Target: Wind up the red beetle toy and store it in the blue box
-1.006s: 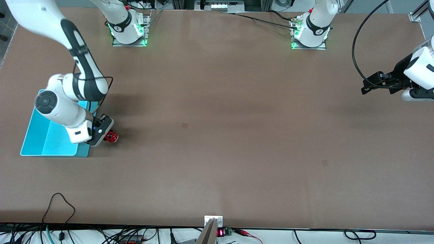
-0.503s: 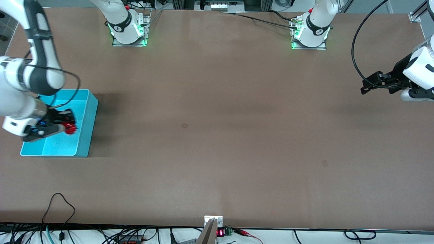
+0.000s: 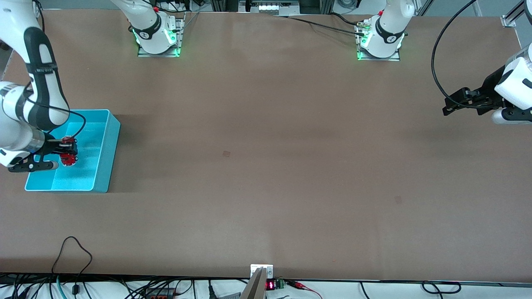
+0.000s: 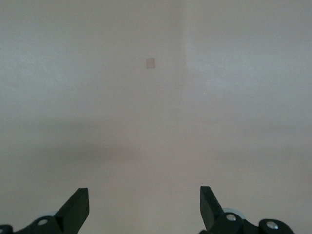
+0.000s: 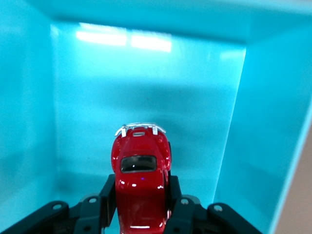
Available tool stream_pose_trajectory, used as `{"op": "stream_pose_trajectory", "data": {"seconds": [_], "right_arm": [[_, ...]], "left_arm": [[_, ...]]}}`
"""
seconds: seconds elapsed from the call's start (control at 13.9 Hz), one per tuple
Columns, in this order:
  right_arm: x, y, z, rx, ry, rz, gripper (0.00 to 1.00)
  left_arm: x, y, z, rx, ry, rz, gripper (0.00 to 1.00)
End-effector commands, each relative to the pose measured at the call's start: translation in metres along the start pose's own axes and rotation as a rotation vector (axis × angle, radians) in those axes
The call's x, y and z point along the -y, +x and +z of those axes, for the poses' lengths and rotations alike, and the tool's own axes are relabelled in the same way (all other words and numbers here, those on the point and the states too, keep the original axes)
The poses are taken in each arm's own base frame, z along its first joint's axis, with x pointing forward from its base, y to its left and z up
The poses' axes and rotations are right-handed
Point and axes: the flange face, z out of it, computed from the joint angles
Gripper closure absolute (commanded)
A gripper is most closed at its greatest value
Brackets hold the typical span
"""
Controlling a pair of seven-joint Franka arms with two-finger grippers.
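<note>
The red beetle toy (image 3: 68, 158) is gripped in my right gripper (image 3: 66, 154), which hangs above the blue box (image 3: 107, 150) at the right arm's end of the table. In the right wrist view the toy (image 5: 140, 175) sits clamped between the two black fingers (image 5: 108, 192), its silvery bumper pointing at the box's floor, with turquoise walls (image 5: 265, 126) all round. My left gripper (image 3: 449, 107) is open and empty, held over bare table at the left arm's end; its fingertips (image 4: 78, 207) stand wide apart in the left wrist view.
The brown table (image 3: 266, 166) spreads wide between the two arms. A small pale patch (image 4: 150, 63) marks the table below my left gripper. Cables (image 3: 75, 249) lie along the table's edge nearest the front camera.
My right gripper carried the toy from the table beside the box, over the wall, and to above the box, moving deeper toward the right arm's end. The left arm has not moved.
</note>
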Motion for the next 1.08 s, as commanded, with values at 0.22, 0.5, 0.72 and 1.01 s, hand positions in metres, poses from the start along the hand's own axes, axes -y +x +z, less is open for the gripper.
{"op": "stream_pose_trajectory", "data": {"seconds": [0.22,0.5,0.72,1.01], "right_arm": [[0.001,-0.009,0.036,0.053,0.018,0.056,0.26],[0.0,-0.01,-0.03,-0.005,0.016,0.042,0.0],[0.008,-0.018,-0.134,-0.101,0.017,0.023,0.0],[0.045,-0.035,-0.245,-0.131,0.035,-0.038,0.0]], "left_arm": [[0.0,-0.005,-0.003,0.008,0.0,0.009,0.0],[-0.001,-0.005,-0.003,0.009,0.001,0.01,0.0],[-0.001,-0.005,-0.003,0.009,0.001,0.012,0.0],[-0.001,-0.006,-0.004,0.009,0.001,0.012,0.0]]}}
